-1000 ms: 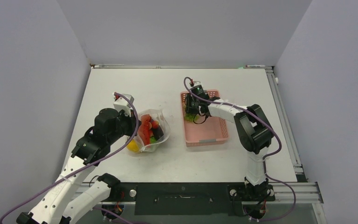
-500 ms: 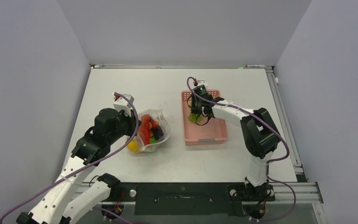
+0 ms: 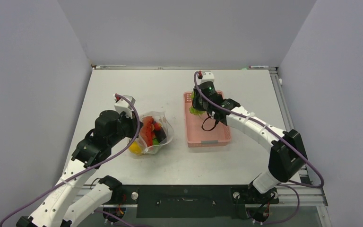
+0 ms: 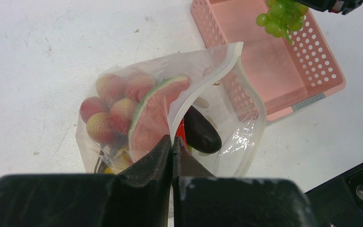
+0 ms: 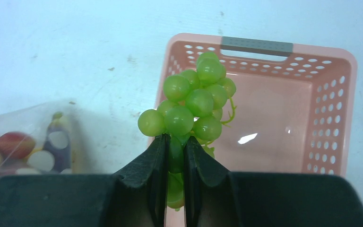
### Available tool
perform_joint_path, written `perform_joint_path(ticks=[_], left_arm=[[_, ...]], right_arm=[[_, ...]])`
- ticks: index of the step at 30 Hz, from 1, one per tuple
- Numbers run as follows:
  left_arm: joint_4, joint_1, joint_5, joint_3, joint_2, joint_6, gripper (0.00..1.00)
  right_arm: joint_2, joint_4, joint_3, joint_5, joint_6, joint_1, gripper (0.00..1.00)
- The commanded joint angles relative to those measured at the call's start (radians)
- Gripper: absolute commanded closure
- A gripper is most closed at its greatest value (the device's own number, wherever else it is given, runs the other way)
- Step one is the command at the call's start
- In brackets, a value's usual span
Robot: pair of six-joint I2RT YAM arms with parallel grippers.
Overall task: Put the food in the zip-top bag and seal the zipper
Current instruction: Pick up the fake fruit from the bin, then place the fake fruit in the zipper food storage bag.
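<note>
Within right hand (image 5: 175, 143): green grapes (image 5: 194, 101).

surface: white table (image 3: 146, 90) | resting on it: clear zip-top bag (image 3: 167, 130), pink basket (image 3: 210, 143) | the two apart

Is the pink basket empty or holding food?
Empty: the basket floor shows bare in both wrist views; the grapes hang above it.
</note>
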Motion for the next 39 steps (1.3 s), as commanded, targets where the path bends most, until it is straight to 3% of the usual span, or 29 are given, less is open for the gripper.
perform_joint_path(ticks=[1,14,25,31,39], left_arm=[[0.046,0.008,0.001,0.006,-0.014,-0.006,1.0],[0.046,0.008,-0.001,0.006,-0.011,-0.006,1.0],[0.048,0.008,-0.001,0.006,-0.02,-0.006,1.0],[0.048,0.008,0.001,0.005,-0.022,-0.006,1.0],[0.049,0.008,0.002,0.006,-0.019,-0.007,1.0]], right_arm=[[-0.101,-0.023,0.031,0.05,-0.042,0.071,0.95],[-0.309,-0.036,0.017,-0.269,-0.17,0.114,0.95],[-0.335,-0.088,0.042,-0.585,-0.22,0.138,0.95],[-0.319,-0.109,0.051,-0.677,-0.231,0.174,0.95],[-0.265,-0.179,0.084,-0.668,-0.266,0.253,0.95]])
